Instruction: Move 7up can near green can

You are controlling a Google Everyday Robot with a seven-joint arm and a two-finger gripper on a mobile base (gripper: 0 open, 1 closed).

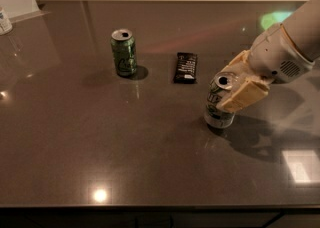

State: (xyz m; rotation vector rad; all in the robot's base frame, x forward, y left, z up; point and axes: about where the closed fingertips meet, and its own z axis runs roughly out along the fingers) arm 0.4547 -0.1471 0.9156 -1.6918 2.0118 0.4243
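The 7up can (218, 107), pale silver-white with green markings, stands right of centre on the dark countertop (125, 142). My gripper (234, 81) comes in from the right and is shut on the can's upper part. One cream finger (244, 95) lies across its front and the other (239, 61) is behind it. The can leans slightly, and I cannot tell whether its base touches the counter. The green can (124, 52), all green with a silver top, stands upright at the back left, well apart from the 7up can.
A black snack bar packet (185, 67) lies flat between the two cans, nearer the 7up can. A small white bottle (5, 20) stands at the far left edge. The counter's front edge runs along the bottom.
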